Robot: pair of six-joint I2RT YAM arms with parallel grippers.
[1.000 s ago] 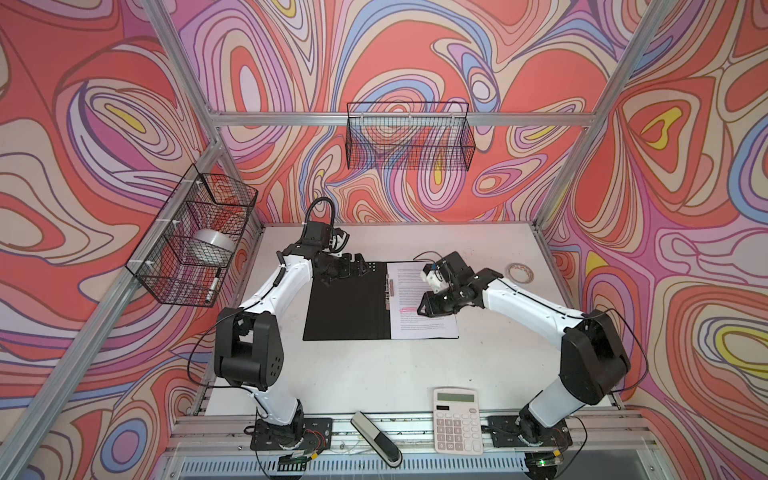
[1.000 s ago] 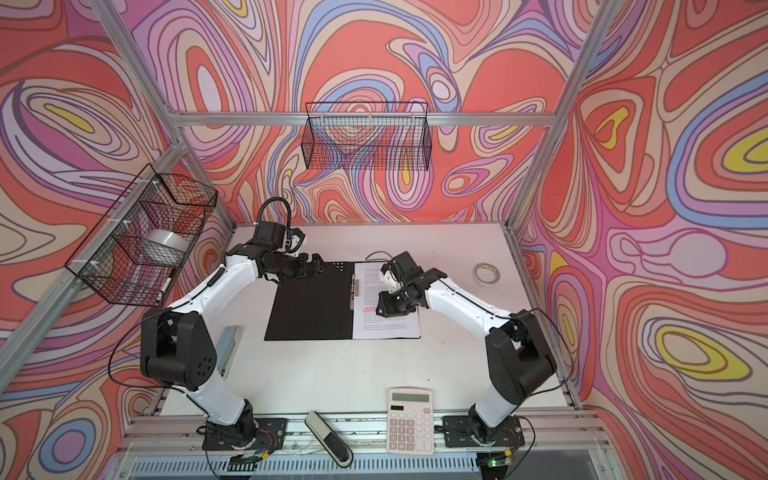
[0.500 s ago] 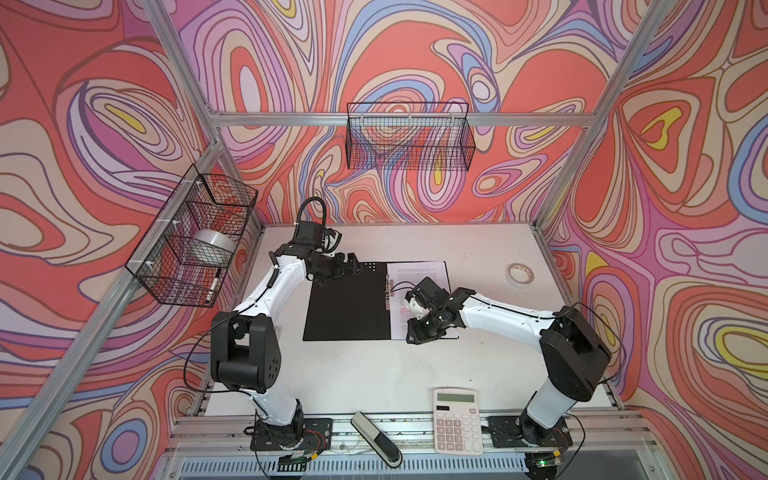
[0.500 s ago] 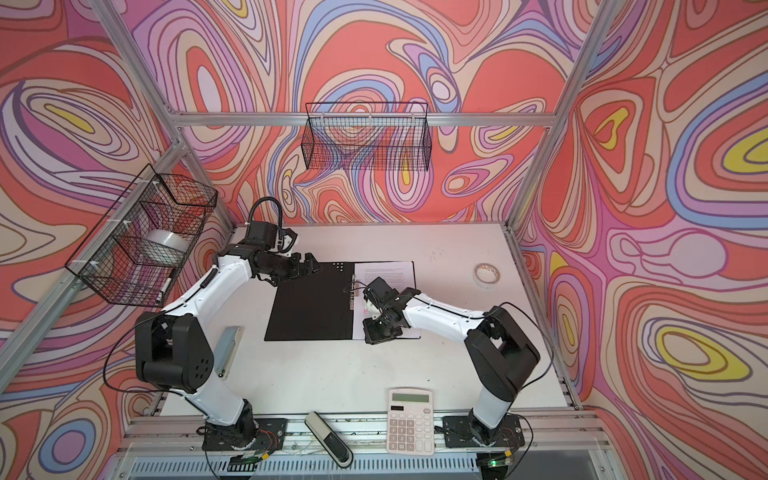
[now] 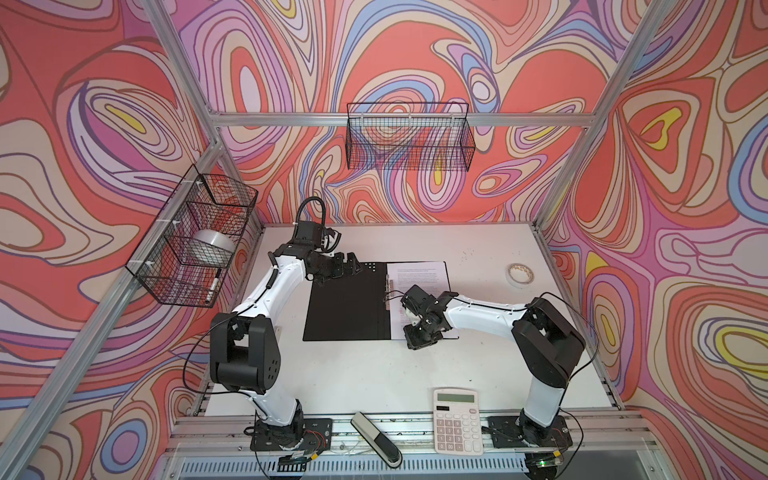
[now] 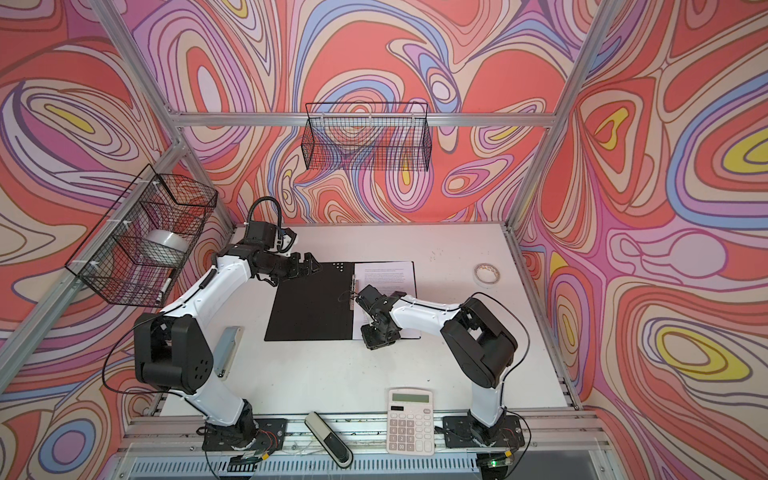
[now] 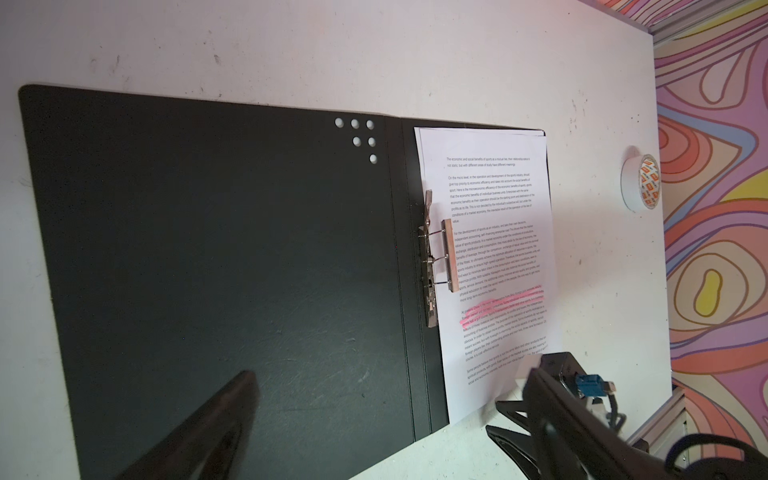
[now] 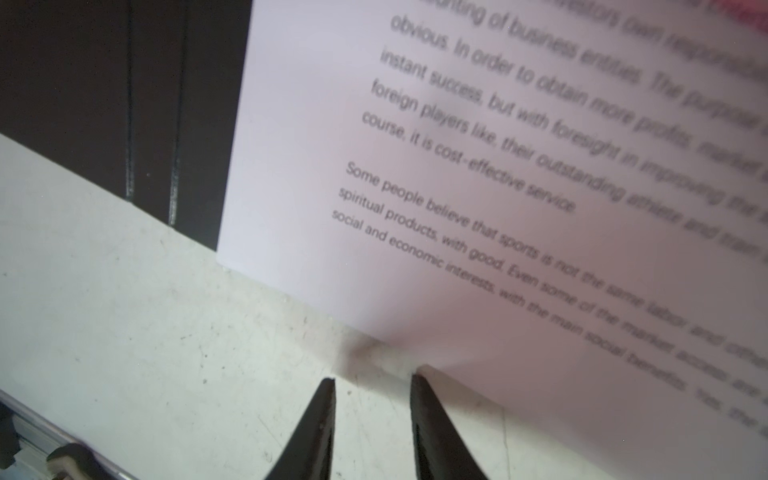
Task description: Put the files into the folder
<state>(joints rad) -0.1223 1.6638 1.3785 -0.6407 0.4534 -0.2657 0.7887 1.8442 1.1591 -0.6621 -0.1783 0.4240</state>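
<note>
The folder [image 5: 347, 307] [image 6: 311, 307] [image 7: 208, 249] lies open on the white table with its black inside up and a metal clip [image 7: 430, 266] at the spine. The files [image 5: 419, 276] [image 6: 388, 274] [image 7: 494, 249] [image 8: 498, 166], white printed sheets with pink highlighting, lie on its right half. My left gripper [image 5: 353, 266] [image 6: 311, 266] [image 7: 392, 378] hovers open over the folder's far left corner, holding nothing. My right gripper [image 5: 419, 338] [image 6: 376, 338] [image 8: 372, 380] is down at the sheets' near edge. Its jaws are slightly apart, bare table shows between them, and one fingertip [image 8: 415, 380] touches the paper's edge.
A tape roll [image 5: 520, 274] [image 7: 640, 183] lies at the far right. A white calculator [image 5: 457, 419] and a grey-black stapler-like object [image 5: 376, 438] rest at the front rail. Wire baskets hang on the left wall [image 5: 195, 241] and the back wall [image 5: 409, 137].
My right gripper has travelled from the middle of the sheets, near the clip, to their near edge. The left gripper has hardly moved.
</note>
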